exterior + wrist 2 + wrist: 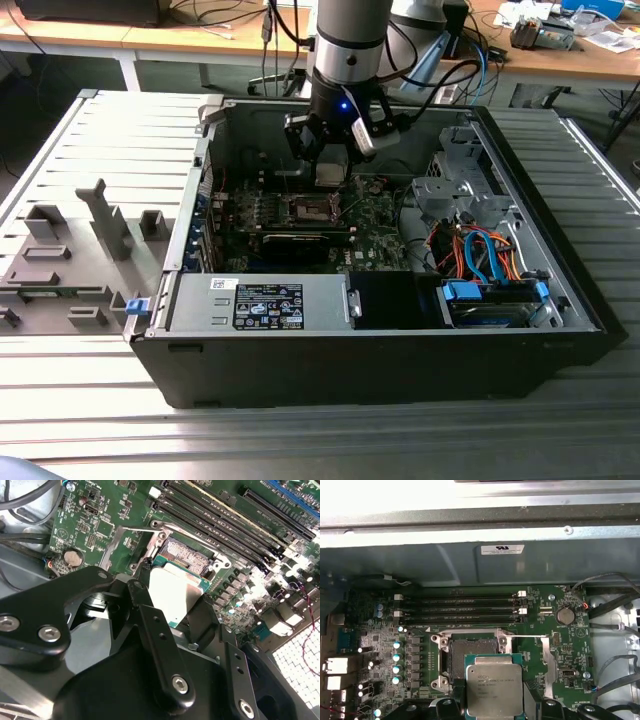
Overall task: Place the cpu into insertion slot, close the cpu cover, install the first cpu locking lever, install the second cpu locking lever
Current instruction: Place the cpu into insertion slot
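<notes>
Your black hand (175,600) pinches the small square silver-topped cpu (494,690) inside the open black computer case (380,360), above its dark square insertion slot (469,652). The case sits on a ribbed grey metal table (300,440), and wooden desks (150,38) stand behind the case.

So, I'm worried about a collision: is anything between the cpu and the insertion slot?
Nothing visible: the claw holds the cpu near the open insertion slot, and the cpu cover lies flipped aside.
</notes>
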{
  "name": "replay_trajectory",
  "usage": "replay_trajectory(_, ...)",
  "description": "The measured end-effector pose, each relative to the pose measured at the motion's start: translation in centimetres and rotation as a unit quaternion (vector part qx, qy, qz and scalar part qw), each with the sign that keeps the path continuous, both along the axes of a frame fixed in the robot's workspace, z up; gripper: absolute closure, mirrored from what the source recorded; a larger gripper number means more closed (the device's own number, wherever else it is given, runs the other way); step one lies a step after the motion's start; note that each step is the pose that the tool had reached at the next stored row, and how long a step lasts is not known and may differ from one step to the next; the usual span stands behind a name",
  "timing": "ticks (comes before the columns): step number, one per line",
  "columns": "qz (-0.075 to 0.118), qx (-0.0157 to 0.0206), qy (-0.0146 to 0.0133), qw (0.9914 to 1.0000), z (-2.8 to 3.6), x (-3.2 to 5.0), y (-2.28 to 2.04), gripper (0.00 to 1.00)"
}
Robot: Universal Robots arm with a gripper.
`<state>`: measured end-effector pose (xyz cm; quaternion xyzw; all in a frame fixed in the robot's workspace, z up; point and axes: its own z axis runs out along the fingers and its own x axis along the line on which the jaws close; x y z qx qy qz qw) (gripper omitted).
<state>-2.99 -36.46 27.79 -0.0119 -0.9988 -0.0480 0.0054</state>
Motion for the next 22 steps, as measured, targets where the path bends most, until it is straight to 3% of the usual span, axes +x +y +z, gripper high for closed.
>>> replay_trajectory(22, 0.000, -0.0004, 0.0000, 1.00000, -0.81, 0.00, -0.23, 0.46)
